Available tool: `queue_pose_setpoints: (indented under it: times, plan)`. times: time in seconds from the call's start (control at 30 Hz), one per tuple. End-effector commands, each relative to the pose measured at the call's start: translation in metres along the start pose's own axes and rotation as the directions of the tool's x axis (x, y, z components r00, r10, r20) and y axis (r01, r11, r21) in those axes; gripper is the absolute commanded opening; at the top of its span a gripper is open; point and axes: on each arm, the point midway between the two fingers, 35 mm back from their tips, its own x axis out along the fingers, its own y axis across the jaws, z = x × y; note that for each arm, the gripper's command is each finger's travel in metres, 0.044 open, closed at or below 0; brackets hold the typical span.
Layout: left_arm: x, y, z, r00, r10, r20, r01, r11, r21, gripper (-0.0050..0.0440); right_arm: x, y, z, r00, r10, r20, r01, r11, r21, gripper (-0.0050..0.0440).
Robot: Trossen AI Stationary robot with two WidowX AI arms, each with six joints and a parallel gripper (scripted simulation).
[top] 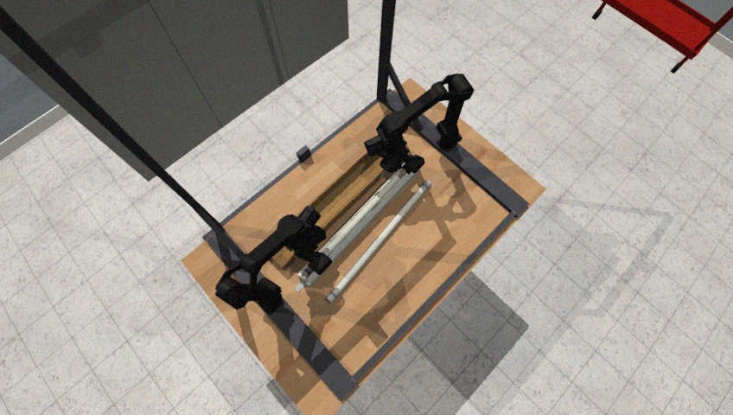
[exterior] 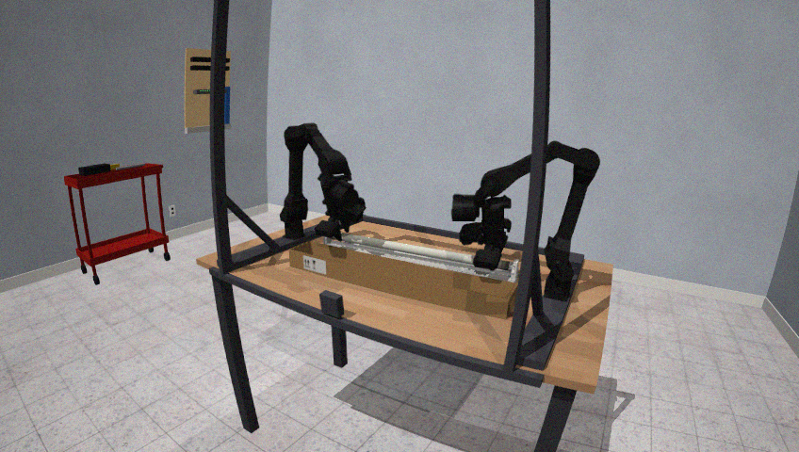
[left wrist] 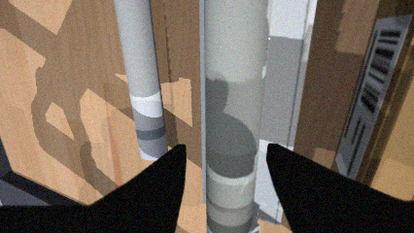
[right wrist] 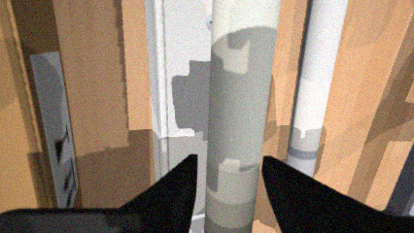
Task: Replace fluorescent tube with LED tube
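Note:
The old fluorescent tube [top: 354,218] [exterior: 426,250] [left wrist: 236,49] [right wrist: 240,107] lies along the light fixture [top: 348,241] [left wrist: 284,87] [right wrist: 185,39]. My left gripper [top: 402,164] [left wrist: 226,151] is open, with its fingers either side of the tube near one end. My right gripper [top: 312,255] [right wrist: 229,162] is open around the tube near the other end; gaps show beside the tube in both wrist views. The LED tube [top: 383,233] [left wrist: 137,53] [right wrist: 321,58] lies on the bench beside the fixture, white side showing. The long open carton [exterior: 392,280] sits on the bench. The lampholders are mostly hidden.
The carton runs parallel to the fixture, on the side away from the LED tube. Dark frame posts [top: 385,51] [exterior: 541,139] rise at the bench ends. A small dark block [top: 303,153] [exterior: 332,303] is on the bench's edge rail beyond the carton.

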Motion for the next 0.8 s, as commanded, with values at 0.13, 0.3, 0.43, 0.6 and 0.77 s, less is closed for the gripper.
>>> queue_pose_setpoints:
  times: [0.13,0.3,0.43,0.6,0.77]
  plan:
    - [0.0057,0.0008,0.0020,1.000,0.001,0.018,-0.001,1.000,-0.001,0.0184,-0.0036,-0.0011,0.0044,1.000,0.003,0.027,-0.003,1.000,0.012,0.0080]
    - [0.0055,0.0007,0.0020,1.000,0.001,0.019,0.000,1.000,-0.003,0.0182,-0.0037,-0.0009,0.0041,1.000,0.003,0.027,-0.003,1.000,0.012,0.0029]
    - [0.0015,0.0005,0.0043,0.999,-0.008,0.031,0.009,1.000,-0.009,0.0147,-0.0037,-0.0008,0.0040,1.000,0.003,0.027,-0.003,1.000,0.012,0.0048]
    - [0.0014,0.0003,0.0045,0.999,-0.008,0.031,0.009,1.000,-0.009,0.0080,-0.0037,-0.0008,0.0040,1.000,0.003,0.027,-0.003,1.000,0.012,0.0087]
    - [0.0025,0.0000,0.0046,1.000,-0.004,0.027,0.005,1.000,-0.007,0.0000,-0.0037,-0.0008,0.0040,1.000,0.003,0.027,-0.003,1.000,0.012,0.0087]
